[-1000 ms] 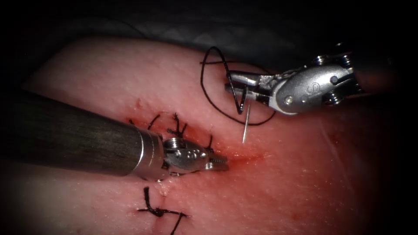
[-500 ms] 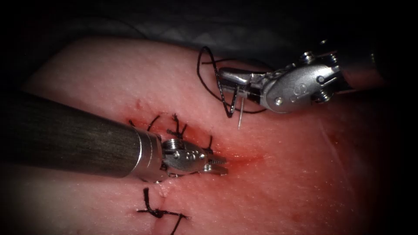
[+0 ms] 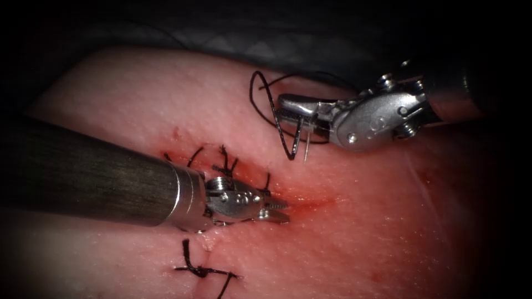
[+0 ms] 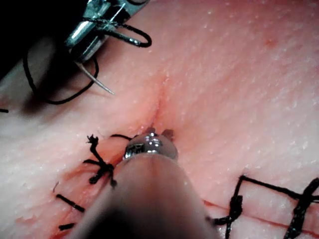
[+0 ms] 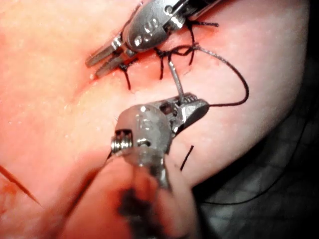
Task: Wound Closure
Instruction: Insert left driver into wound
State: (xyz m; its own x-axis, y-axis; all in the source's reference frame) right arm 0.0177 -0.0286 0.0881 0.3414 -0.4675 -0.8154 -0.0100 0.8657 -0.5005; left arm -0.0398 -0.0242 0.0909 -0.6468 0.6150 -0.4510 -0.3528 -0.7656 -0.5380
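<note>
The tissue (image 3: 138, 99) has a cut whose unstitched end (image 3: 310, 200) is wet with red fluid. My left tool (image 3: 275, 211) rests at that end, jaws slightly open, holding nothing; it also appears in the right wrist view (image 5: 102, 60). My right tool (image 3: 288, 108) hovers above the tissue, up and right of the stitches, shut on the needle (image 3: 306, 147). The needle hangs free of the tissue, point down (image 4: 102, 87). Its shaft rises from the jaws in the right wrist view (image 5: 175, 79). Black thread (image 3: 257, 105) loops around the right tool's jaws.
Knotted black stitches (image 3: 224, 163) cross the cut beside the left tool's wrist, with another stitch (image 3: 202, 270) nearer the front edge. The left shaft (image 3: 94, 177) lies across the tissue's left side. Dark cloth (image 3: 249, 39) lies beyond the tissue's far edge.
The right tool has carried the needle left and slightly down, turning it so less of it shows, and the thread loop followed. The left tool has stayed at the cut.
</note>
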